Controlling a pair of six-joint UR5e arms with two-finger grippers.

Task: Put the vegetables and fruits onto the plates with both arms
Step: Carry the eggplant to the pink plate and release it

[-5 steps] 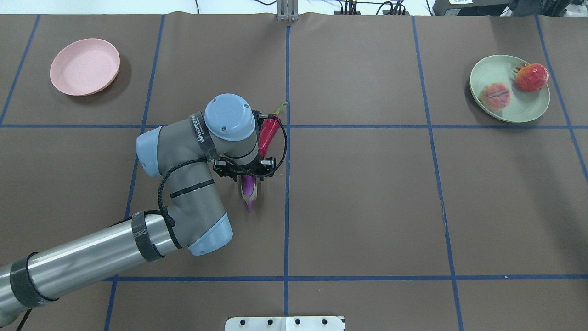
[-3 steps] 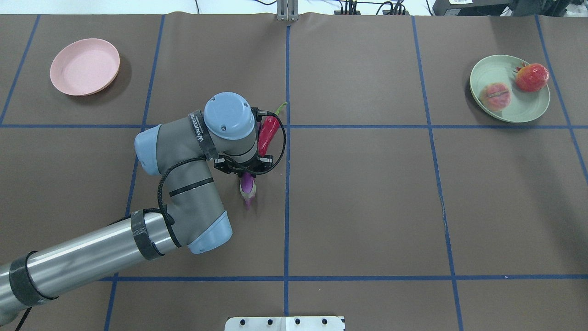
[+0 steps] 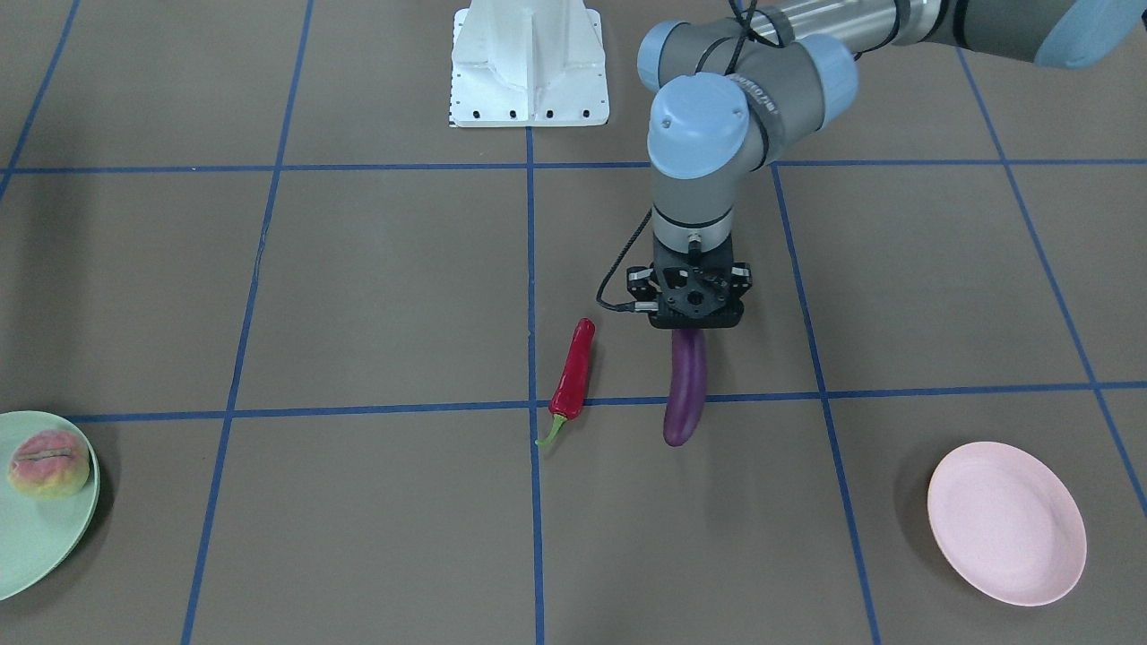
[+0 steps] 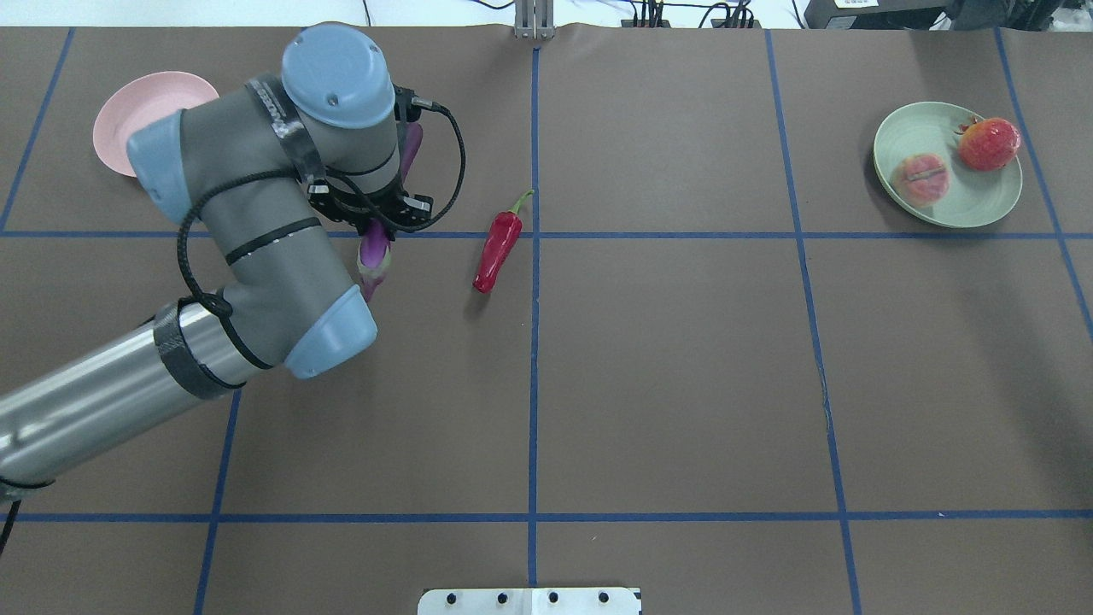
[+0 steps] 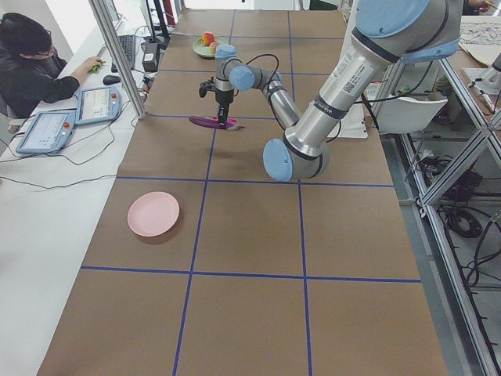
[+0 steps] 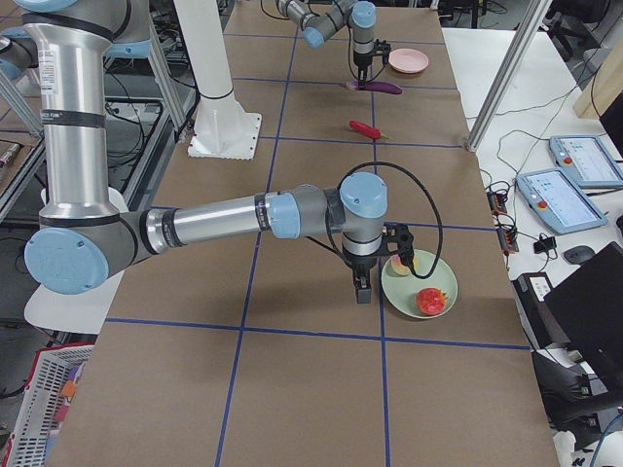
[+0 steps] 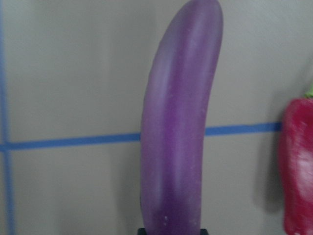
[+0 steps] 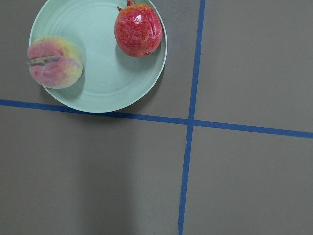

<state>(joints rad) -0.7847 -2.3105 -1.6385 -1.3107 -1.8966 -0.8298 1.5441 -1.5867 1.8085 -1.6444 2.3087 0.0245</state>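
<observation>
One vegetable is hanging clear of the counter, left of centre: the left gripper [image 3: 687,327] is pinching the long glossy purple eggplant [image 3: 685,385] near its pale cap, likely bound for the round pale pink plate [image 3: 1005,524] at the far-left corner. It's lying level, rounded tip pointing at the far edge. Right gripper's [image 6: 362,289] opening: can't tell.

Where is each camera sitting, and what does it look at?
Front-facing: across the table, facing the pedestal; left arm holds the eggplant.
Overhead: behind the pedestal, looking down; left arm, chili.
Exterior left: table end, looking along it; left arm near, pink plate.
Exterior right: opposite end; right arm near, beside the green plate.
Left wrist: looks down at the eggplant; no arm shows.
Right wrist: looks down on peach and pomegranate; no arm shows.
Shared: front-facing and overhead both show eggplant and chili.
</observation>
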